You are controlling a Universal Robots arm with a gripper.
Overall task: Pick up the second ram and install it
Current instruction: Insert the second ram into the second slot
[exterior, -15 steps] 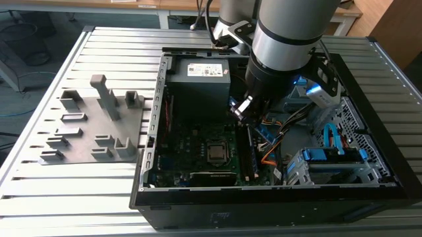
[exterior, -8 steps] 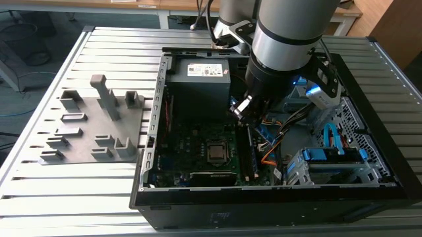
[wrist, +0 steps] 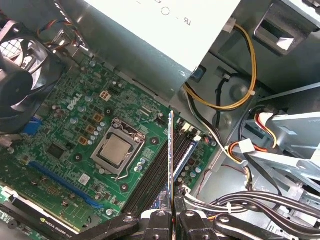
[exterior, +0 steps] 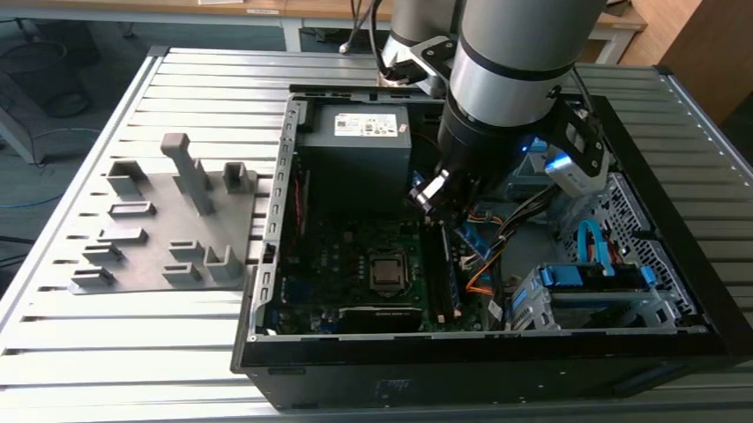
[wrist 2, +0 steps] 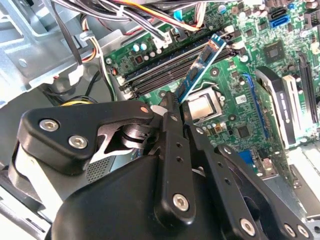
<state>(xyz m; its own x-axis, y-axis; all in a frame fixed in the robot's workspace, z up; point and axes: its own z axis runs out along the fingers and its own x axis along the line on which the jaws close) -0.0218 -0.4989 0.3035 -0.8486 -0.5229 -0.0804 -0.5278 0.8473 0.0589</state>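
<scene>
The second ram [wrist 2: 200, 67] is a thin blue board, and my gripper [wrist 2: 176, 103] is shut on the middle of it. In the first wrist view the ram [wrist: 171, 160] shows edge-on as a thin line rising from the gripper [wrist: 172, 216]. It hangs slightly above the black memory slots [wrist 2: 165, 70] beside the processor socket [wrist: 116, 150], at an angle across them in the second wrist view. In the exterior view the gripper [exterior: 433, 199] is low inside the open computer case [exterior: 659, 220], over the motherboard's slot area [exterior: 451, 273].
A gray holder tray [exterior: 165, 220] with upright blocks lies on the slatted table at the exterior view's left. The power supply [exterior: 353, 132], bundled cables [wrist: 235, 145], a black fan [wrist: 25, 75] and a drive cage [exterior: 594, 282] crowd around the slots.
</scene>
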